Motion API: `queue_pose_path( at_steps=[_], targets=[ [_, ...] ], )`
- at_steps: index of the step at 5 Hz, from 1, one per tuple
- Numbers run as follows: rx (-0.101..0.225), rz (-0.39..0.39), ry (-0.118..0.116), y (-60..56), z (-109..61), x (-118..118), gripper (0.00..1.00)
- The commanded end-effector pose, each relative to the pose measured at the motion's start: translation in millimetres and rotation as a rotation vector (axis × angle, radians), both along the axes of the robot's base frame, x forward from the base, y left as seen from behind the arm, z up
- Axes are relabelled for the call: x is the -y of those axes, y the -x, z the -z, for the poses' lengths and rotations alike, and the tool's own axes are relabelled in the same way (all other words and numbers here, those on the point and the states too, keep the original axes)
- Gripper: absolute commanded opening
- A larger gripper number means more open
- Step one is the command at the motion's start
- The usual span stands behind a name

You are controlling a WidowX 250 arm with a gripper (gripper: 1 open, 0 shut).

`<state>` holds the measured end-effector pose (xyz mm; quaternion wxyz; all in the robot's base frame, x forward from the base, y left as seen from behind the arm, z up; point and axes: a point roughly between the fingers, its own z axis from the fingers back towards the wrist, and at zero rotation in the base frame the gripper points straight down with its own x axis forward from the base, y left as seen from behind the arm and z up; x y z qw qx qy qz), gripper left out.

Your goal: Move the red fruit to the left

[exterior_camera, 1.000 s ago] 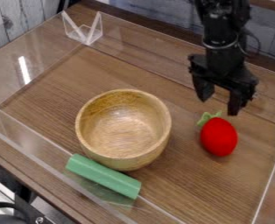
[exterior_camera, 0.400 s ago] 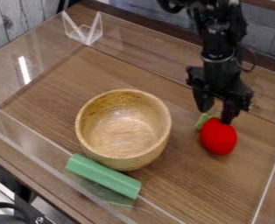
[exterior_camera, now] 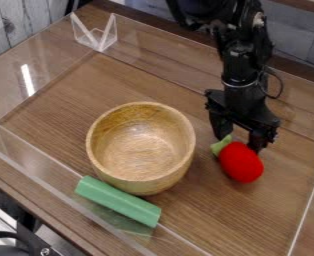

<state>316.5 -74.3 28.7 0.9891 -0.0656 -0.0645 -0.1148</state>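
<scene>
- Now, on my only view, the fixed camera looking down at the table, the black gripper [exterior_camera: 245,137] sits lower than it did a second ago, when it hung clear above the fruit; since then it has come down and its fingertips stand level with the top of the small rounded bright red toy fruit [exterior_camera: 243,164].
- I read that drop as the end of the approach: the grasp looks about to happen, though nothing is lifted yet. The fruit has moved a little to the left and front, still on the right side of the brown wood-grain table [exterior_camera: 187,75].
- My gripper's jaws stand wide apart, pointing almost straight down, with one dark finger [exterior_camera: 221,128] on the left above the green leafy stem and another [exterior_camera: 269,134] on the right of the fruit's upper end.
- I cannot tell from this angle whether either finger already touches the fruit; they bracket its top closely, and it is not clamped.
- Left of the fruit, just beside it but apart, stands the round pale wooden bowl [exterior_camera: 142,147]; the green rectangular block [exterior_camera: 117,201] lies in front of the bowl, near the clear plastic edge.
- My guess is the carry leftward must clear the bowl's rim or pass behind it.
</scene>
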Motion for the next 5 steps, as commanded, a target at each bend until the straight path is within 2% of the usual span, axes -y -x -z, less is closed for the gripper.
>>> queue_pose_path(
  at_steps=[1,3,4,5],
  targets=[
    [0.043,0.041,0.000,-10.8,-9.8,-1,0.00],
    [0.054,0.082,-0.005,-17.9,-6.9,16,0.00],
    [0.053,0.113,-0.007,-22.5,-11.3,25,1.00],
    [0.052,0.130,-0.006,-25.5,-15.8,30,1.00]
  ],
)
